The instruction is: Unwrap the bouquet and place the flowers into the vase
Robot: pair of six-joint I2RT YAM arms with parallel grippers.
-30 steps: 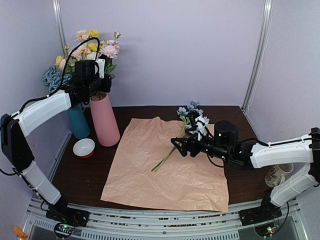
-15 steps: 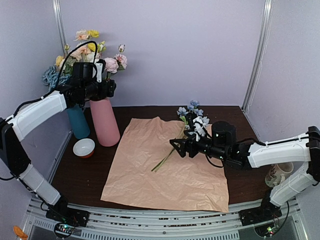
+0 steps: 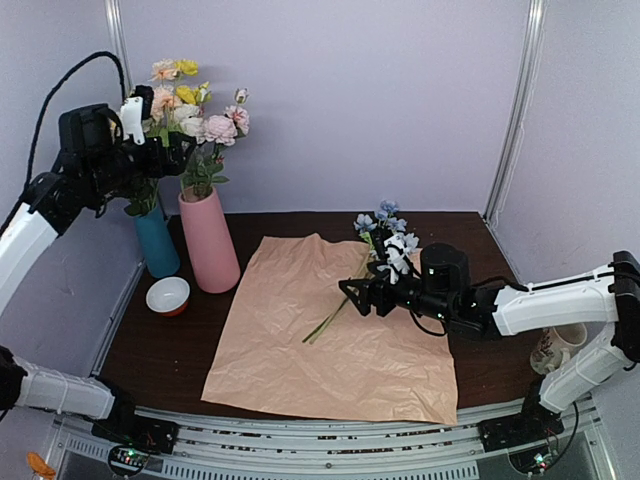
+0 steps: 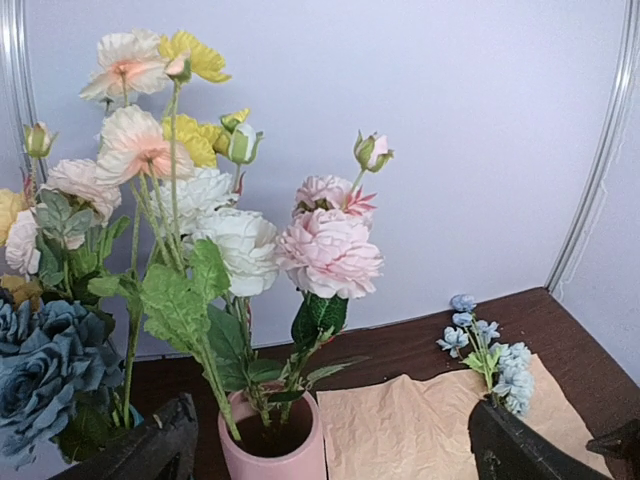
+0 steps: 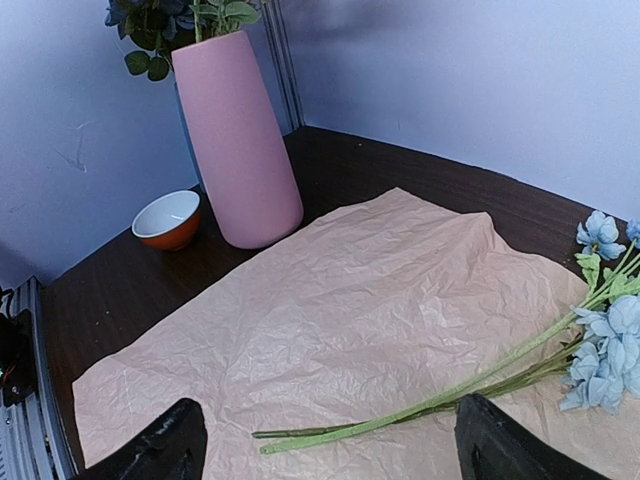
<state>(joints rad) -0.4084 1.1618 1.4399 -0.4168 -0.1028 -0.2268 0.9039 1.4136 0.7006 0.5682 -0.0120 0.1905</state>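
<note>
One light-blue artificial flower sprig on thin green stem (image 5: 450,395): flat on crinkled peach paper sheet (image 5: 350,290), just ahead of the nearer right gripper (image 5: 330,430), stem crosswise to its wide-open, empty jaws, blooms rightward.

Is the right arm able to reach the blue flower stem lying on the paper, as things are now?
Probably yes. The right gripper hangs open just above the blue flower stem, which lies bare on the flat paper with nothing on top.
</note>
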